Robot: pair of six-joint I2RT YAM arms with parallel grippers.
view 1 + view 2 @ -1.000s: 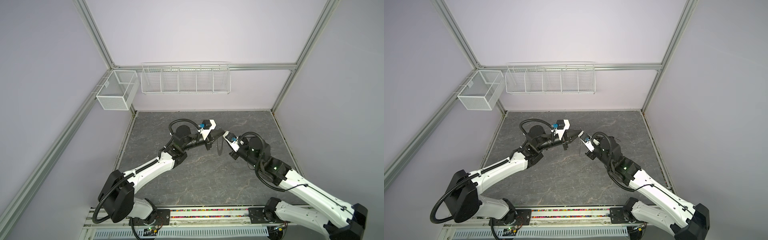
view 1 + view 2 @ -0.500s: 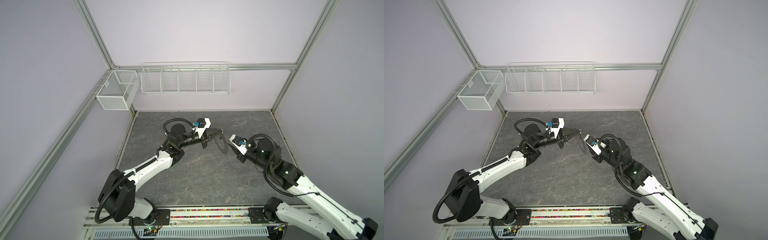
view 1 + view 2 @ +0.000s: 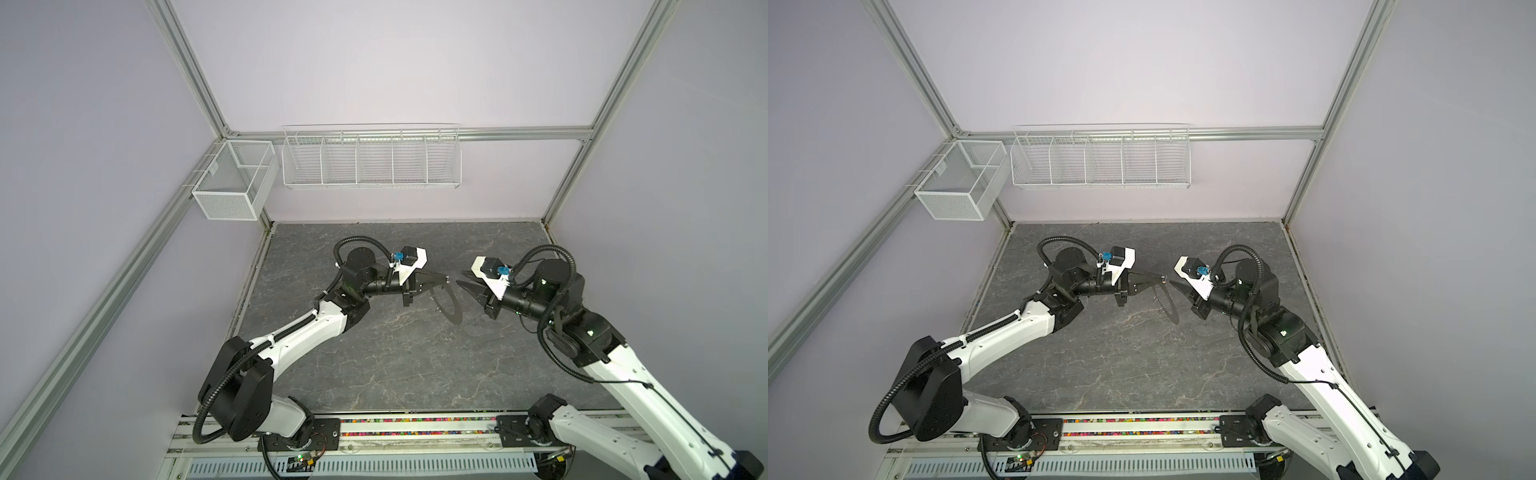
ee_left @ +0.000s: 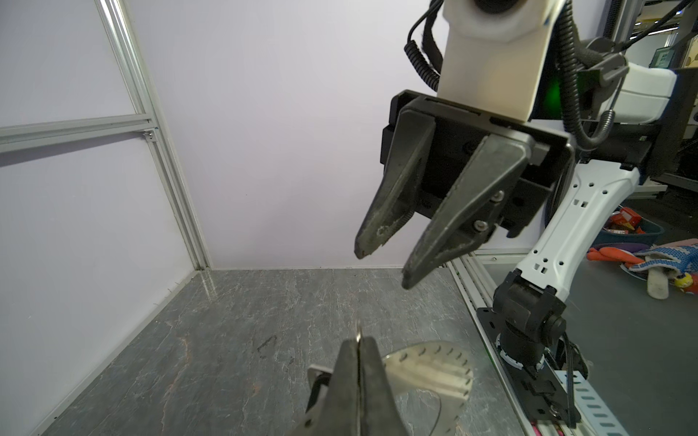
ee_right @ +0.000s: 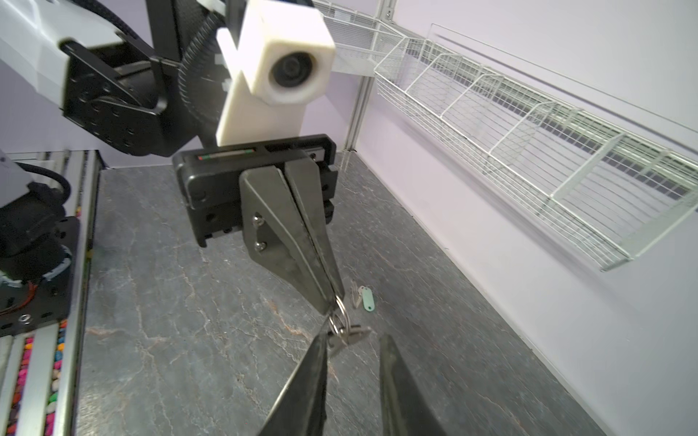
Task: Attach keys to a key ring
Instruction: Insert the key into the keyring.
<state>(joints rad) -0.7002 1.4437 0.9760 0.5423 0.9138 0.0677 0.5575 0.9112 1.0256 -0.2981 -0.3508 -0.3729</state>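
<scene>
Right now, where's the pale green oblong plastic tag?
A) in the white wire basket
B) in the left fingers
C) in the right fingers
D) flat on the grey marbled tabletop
D: in the right wrist view the pale green oblong plastic tag lies on the grey marbled tabletop.

The bench (image 3: 395,353) is dark grey, marbled with pale and rusty veins. The left arm (image 3: 299,336) and right arm (image 3: 623,374) are white with black joints. The left gripper (image 5: 334,302) and right gripper (image 4: 383,268) are charcoal. The key ring (image 4: 426,370) is silvery grey, the keys (image 5: 351,336) silvery, one tag (image 5: 368,302) pale green. The wire baskets (image 3: 370,158) are white, the walls (image 3: 374,62) pale lilac.
</scene>
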